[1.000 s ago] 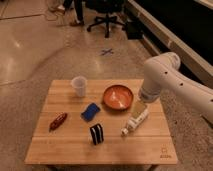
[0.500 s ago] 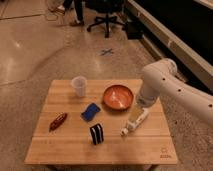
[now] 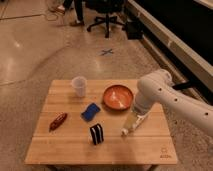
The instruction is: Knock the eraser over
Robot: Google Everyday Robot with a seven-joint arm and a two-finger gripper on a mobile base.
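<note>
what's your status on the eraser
Hand high, right of eraser, not touching. Eraser upright, not yet knocked. Bowl and pad sit behind, off the path.

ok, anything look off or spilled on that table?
Nothing stands out. The eraser stands upright, the cup is upright, the bowl sits level, no spill. The gripper is high over the table to the right of the eraser, apart from it.

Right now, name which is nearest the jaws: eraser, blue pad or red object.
The eraser, the black block with a white stripe, nearest to the gripper high over the table; the blue pad and red object lie farther off.
</note>
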